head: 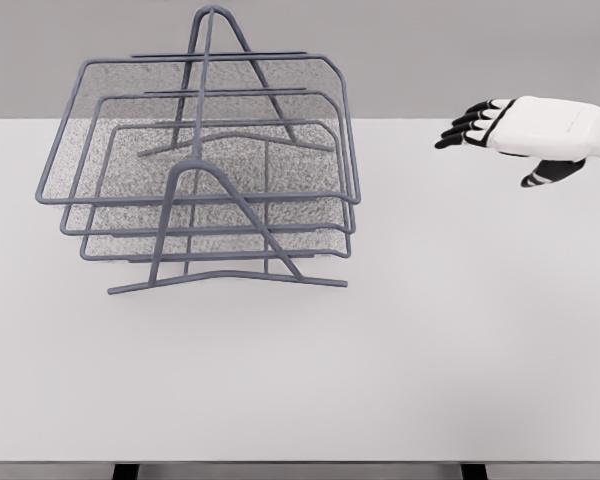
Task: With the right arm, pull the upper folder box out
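A grey wire rack (205, 160) with three stacked mesh trays stands on the left half of the white table (400, 350). The upper tray (100, 100) is the widest, its front rim running across near the rack's front triangular frame. My right hand (480, 135) hovers well to the right of the rack, above the table's far right area. Its black fingers are spread and point left toward the trays, holding nothing. A wide gap of bare table lies between the hand and the rack. The left arm does not show.
The rack's base legs (230, 278) splay out over the table in front of the trays. The table's near edge runs along the bottom of the picture, with grey wall behind the far edge.
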`<state>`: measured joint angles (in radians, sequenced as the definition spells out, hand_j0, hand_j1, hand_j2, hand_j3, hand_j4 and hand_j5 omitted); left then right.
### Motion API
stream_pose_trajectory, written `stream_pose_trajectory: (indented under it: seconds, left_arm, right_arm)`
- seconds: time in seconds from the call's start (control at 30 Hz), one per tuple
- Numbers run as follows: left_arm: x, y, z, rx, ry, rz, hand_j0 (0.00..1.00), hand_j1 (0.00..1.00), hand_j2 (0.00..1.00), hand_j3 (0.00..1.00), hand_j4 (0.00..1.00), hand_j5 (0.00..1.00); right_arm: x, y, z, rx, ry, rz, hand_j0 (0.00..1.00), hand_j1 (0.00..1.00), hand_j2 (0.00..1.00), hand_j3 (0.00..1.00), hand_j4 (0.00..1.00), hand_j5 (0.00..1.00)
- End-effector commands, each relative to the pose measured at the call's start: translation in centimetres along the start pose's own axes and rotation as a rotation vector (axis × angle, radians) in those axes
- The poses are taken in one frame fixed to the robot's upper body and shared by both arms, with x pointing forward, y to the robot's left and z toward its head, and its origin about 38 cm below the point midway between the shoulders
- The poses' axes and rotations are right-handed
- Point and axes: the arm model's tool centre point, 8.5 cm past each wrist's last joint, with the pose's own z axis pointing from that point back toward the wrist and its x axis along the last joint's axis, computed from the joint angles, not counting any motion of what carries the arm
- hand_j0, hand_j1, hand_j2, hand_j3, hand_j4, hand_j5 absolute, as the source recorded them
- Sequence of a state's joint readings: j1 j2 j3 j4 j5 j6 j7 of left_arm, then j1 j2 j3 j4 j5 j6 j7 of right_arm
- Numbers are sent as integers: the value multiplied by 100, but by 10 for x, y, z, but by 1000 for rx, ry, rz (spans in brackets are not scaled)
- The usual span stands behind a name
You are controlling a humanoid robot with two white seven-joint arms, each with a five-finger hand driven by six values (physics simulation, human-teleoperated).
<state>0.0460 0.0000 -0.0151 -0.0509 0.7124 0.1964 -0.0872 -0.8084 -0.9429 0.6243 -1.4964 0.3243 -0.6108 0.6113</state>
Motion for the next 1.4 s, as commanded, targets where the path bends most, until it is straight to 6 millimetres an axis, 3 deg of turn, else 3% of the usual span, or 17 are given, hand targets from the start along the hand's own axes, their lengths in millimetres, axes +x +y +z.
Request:
stream_pose_trajectory:
  seconds: [0.0, 0.07, 0.17, 0.27, 0.37, 0.53, 0.6, 0.73, 0.9, 1.07, 1.37]
  left_arm:
    - [0, 0, 0, 0, 0, -1, 100, 100, 100, 100, 100, 100]
    - [0, 0, 0, 0, 0, -1, 100, 100, 100, 100, 100, 100]
    - [0, 0, 0, 0, 0, -1, 100, 100, 100, 100, 100, 100]
    - [0, 0, 0, 0, 0, 1, 100, 100, 100, 100, 100, 100]
    - [0, 0, 0, 0, 0, -1, 100, 100, 100, 100, 100, 100]
    - [0, 0, 0, 0, 0, -1, 100, 100, 100, 100, 100, 100]
    - [0, 0, 0, 0, 0, -1, 100, 100, 100, 100, 100, 100]
    - [0, 0, 0, 0, 0, -1, 100, 100, 100, 100, 100, 100]
    - [0, 0, 0, 2, 0, -1, 100, 100, 100, 100, 100, 100]
    - [0, 0, 0, 0, 0, 1, 100, 100, 100, 100, 100, 100]
    - [0, 0, 0, 0, 0, 1, 100, 100, 100, 100, 100, 100]
  right_arm:
    - [1, -1, -5, -4, -3, 8, 100, 100, 100, 100, 100, 100]
    - [15, -12, -30, -58, -64, 4, 100, 100, 100, 100, 100, 100]
    - [38, -43, -69, -145, -141, 42, 100, 100, 100, 100, 100, 100]
    - [59, -53, -93, -185, -203, 47, 100, 100, 100, 100, 100, 100]
    - [42, -67, -72, -256, -150, 38, 100, 100, 100, 100, 100, 100]
    - [54, -68, -90, -258, -188, 31, 100, 100, 100, 100, 100, 100]
    - [60, -59, -109, -223, -208, 20, 100, 100, 100, 100, 100, 100]
    - [66, -50, -116, -199, -227, 12, 100, 100, 100, 100, 100, 100]
    - [69, -41, -119, -164, -236, 14, 100, 100, 100, 100, 100, 100]
    - [61, -18, -110, -120, -208, -12, 100, 100, 100, 100, 100, 100]
    - [68, 8, -117, -64, -212, -24, 100, 100, 100, 100, 100, 100]
